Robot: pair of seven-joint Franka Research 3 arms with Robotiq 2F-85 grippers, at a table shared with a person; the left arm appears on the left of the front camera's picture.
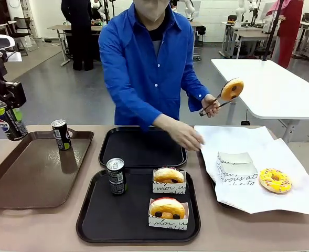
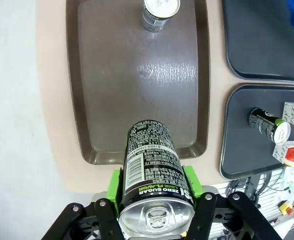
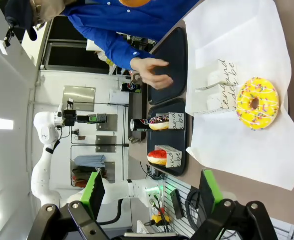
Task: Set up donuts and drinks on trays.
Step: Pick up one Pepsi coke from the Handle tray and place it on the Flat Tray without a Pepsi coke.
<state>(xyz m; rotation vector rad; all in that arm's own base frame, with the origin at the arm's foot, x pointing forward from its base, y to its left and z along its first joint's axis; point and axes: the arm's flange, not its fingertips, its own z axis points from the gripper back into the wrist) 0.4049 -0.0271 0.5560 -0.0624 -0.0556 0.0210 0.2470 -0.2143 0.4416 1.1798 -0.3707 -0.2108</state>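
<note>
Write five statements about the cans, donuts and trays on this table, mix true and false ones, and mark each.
1. The left pincer is shut on a held can. True.
2. The near black tray carries two cans. False: it carries one can and two sleeved donuts.
3. The person holds an orange donut in tongs. True.
4. The yellow donut lies on the brown tray. False: it lies on the white paper.
5. A third can stands upright on the brown tray. True.
</note>
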